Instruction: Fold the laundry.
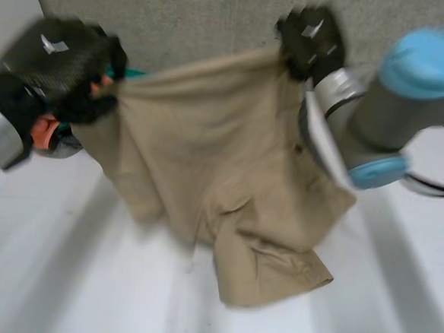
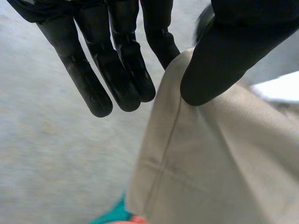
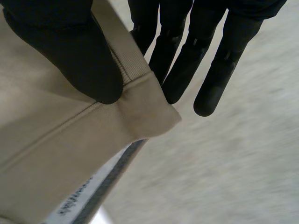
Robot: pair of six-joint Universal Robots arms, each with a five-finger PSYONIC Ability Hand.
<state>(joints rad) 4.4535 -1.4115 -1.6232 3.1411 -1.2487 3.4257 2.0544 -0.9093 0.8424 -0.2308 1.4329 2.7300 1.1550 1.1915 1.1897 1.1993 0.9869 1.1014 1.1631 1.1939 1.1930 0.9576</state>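
Note:
A tan pair of shorts (image 1: 221,182) hangs in the air over the white table (image 1: 84,279), stretched between both hands, its lower part resting crumpled on the table. My left hand (image 1: 68,72) pinches one top corner of the tan shorts (image 2: 219,158) between thumb (image 2: 224,60) and fingers (image 2: 126,74). My right hand (image 1: 311,39) pinches the other top corner, at the waistband. In the right wrist view the thumb (image 3: 74,60) presses the shorts' waistband (image 3: 93,140) against the fingers (image 3: 182,60), and a label shows inside the band.
Behind the table runs a grey wall (image 1: 186,19). Teal and orange cloth (image 1: 49,128) lies at the table's back left, partly behind my left hand. The right forearm (image 1: 378,116) crosses in front of the shorts' right side.

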